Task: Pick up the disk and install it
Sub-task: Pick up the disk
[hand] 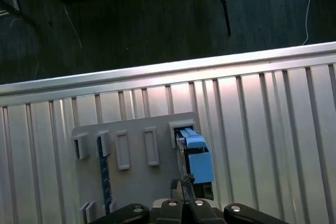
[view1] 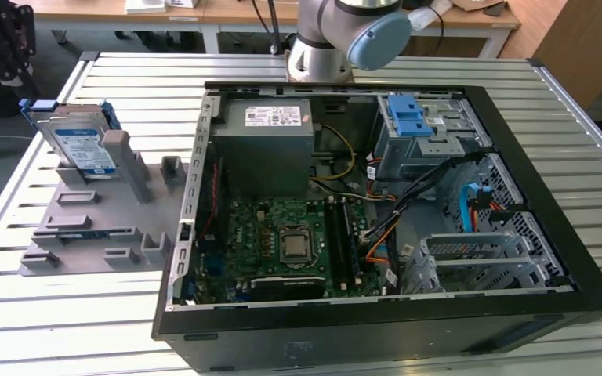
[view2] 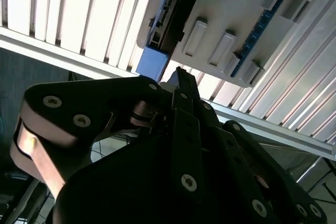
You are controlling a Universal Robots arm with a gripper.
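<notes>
silver-grey with a blue-and-white label, the disk (view1: 79,145) stands on edge in a grey slotted holder (view1: 92,227) on the slatted metal table (view1: 60,321), to the exterior view's left of the open computer case (view1: 385,325). that view gives the case's insides: a motherboard (view1: 291,243) and a grey cage with a blue latch (view1: 414,121). the first wrist view adds the black claw (hand: 184,184), fingertips drawn together on nothing, just beside the disk's blue bracket (hand: 198,158); whether they touch, i cannot tell. the second wrist view sets a fingertip (view2: 181,77) just by the bracket's end.
</notes>
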